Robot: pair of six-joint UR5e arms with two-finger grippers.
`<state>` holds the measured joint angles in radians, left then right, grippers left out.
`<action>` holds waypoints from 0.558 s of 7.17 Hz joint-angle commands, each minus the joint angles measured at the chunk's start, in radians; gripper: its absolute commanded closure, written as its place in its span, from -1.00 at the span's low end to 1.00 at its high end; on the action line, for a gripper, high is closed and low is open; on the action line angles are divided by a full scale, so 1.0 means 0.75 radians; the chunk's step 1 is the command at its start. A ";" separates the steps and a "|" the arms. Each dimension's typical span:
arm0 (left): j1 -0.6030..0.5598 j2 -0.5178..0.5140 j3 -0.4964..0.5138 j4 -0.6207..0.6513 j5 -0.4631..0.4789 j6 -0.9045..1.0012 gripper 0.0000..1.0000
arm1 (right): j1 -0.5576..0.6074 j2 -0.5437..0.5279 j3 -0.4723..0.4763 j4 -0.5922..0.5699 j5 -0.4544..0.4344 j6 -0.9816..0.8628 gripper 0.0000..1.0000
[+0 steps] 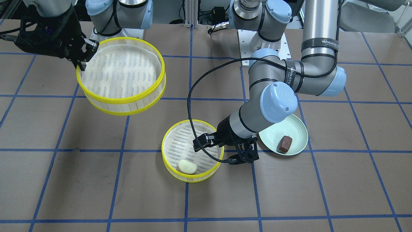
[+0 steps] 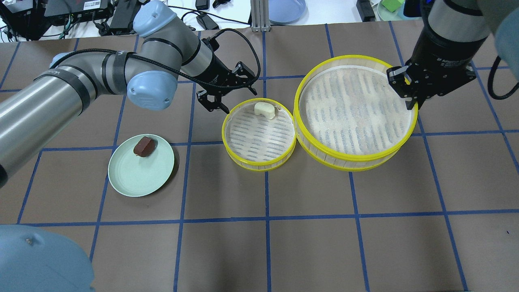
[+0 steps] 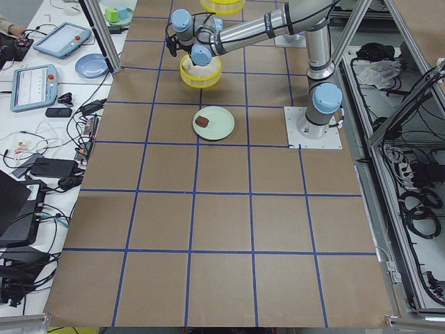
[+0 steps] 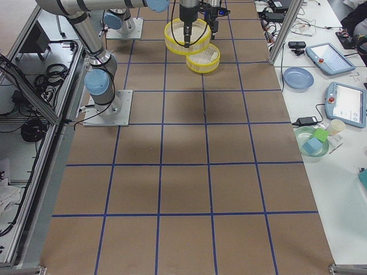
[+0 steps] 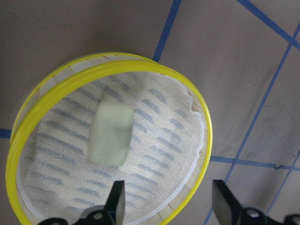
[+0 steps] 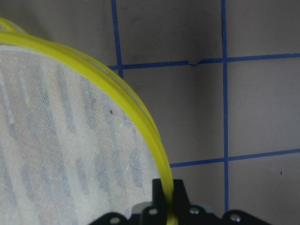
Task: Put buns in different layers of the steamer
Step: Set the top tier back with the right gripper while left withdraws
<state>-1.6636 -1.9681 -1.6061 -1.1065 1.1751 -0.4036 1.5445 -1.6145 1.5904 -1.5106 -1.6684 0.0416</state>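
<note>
A cream-white bun (image 2: pixel 264 109) lies in the steamer layer (image 2: pixel 259 166) that stands on the table; it also shows in the front view (image 1: pixel 187 167) and the left wrist view (image 5: pixel 111 133). My left gripper (image 2: pixel 227 91) is open and empty, just above that layer's far-left rim (image 5: pixel 206 131). A dark reddish-brown bun (image 2: pixel 144 146) lies on the mint-green plate (image 2: pixel 138 178). My right gripper (image 2: pixel 411 99) is shut on the yellow rim of the second steamer layer (image 2: pixel 357 156) and holds it, empty, in the air to the right of the first one; the pinch shows in the right wrist view (image 6: pixel 168 197).
The left arm's black cable (image 1: pixel 190 106) loops over the table beyond the standing layer. The left arm's elbow (image 1: pixel 278 101) hangs beyond the plate. Blue tape lines grid the brown table. A blue dish (image 2: pixel 286 8) and electronics sit beyond the far edge.
</note>
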 commanded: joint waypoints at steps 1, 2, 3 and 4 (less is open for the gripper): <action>0.155 0.043 0.035 -0.103 0.289 0.338 -1.00 | 0.086 0.237 0.000 -0.214 0.014 0.071 1.00; 0.248 0.059 0.035 -0.154 0.363 0.518 -1.00 | 0.222 0.352 0.000 -0.347 0.014 0.225 1.00; 0.309 0.061 0.027 -0.177 0.447 0.706 -1.00 | 0.333 0.476 0.000 -0.478 0.014 0.322 1.00; 0.348 0.061 0.002 -0.177 0.529 0.924 -1.00 | 0.360 0.550 0.000 -0.548 0.034 0.327 1.00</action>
<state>-1.4498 -1.9248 -1.5895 -1.2279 1.4957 0.1025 1.7583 -1.2876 1.5908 -1.8350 -1.6544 0.2455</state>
